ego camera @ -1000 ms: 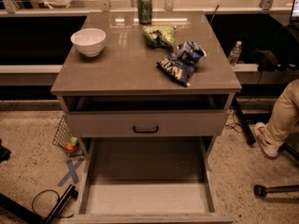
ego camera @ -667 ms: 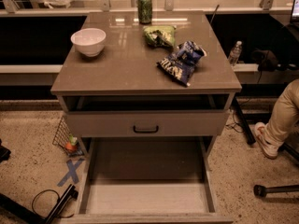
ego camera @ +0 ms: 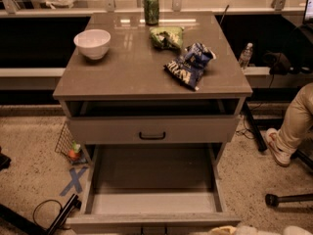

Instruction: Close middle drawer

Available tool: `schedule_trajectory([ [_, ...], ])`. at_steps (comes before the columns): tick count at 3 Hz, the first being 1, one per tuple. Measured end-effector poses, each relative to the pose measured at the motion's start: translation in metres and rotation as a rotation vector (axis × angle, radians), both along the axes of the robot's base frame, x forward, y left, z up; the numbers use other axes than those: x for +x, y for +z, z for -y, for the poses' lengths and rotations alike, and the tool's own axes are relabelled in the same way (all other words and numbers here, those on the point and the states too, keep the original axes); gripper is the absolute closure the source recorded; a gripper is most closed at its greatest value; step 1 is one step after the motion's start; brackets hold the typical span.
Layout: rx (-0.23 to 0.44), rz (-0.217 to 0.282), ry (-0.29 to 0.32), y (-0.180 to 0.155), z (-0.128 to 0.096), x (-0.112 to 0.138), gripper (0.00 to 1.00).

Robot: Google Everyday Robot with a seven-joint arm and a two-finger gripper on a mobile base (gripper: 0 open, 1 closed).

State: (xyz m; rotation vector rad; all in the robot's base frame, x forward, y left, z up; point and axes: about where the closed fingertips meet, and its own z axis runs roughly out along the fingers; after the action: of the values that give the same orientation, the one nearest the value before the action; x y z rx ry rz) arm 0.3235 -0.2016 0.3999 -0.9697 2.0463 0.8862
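The middle drawer (ego camera: 154,203) is pulled far out of the grey-beige cabinet, and its long pale floor is bare. Its low flat front (ego camera: 122,223) lies along the bottom edge of the camera view, and its handle is partly in view. Above it, the taller-fronted top drawer (ego camera: 112,130) with a dark bar handle (ego camera: 152,135) stands a little way out. A pale sliver of my gripper (ego camera: 230,230) shows at the bottom edge, right at the right end of the middle drawer's front. The lowest drawer is hidden.
On the cabinet top (ego camera: 127,67) are a white bowl (ego camera: 92,43), a green can (ego camera: 151,8), a green snack bag (ego camera: 166,36) and a blue chip bag (ego camera: 190,65). A person's leg and shoe (ego camera: 288,131) are at the right, a wire basket (ego camera: 68,143) and cables at the left.
A pale part of my gripper has come into view at the bottom right edge. The middle drawer has moved in a little; the top drawer stands as before.
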Motion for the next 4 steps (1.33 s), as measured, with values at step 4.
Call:
schedule_trajectory([
  [4, 0.069, 0.01, 0.048, -0.031, -0.022, 0.065, 1.0],
])
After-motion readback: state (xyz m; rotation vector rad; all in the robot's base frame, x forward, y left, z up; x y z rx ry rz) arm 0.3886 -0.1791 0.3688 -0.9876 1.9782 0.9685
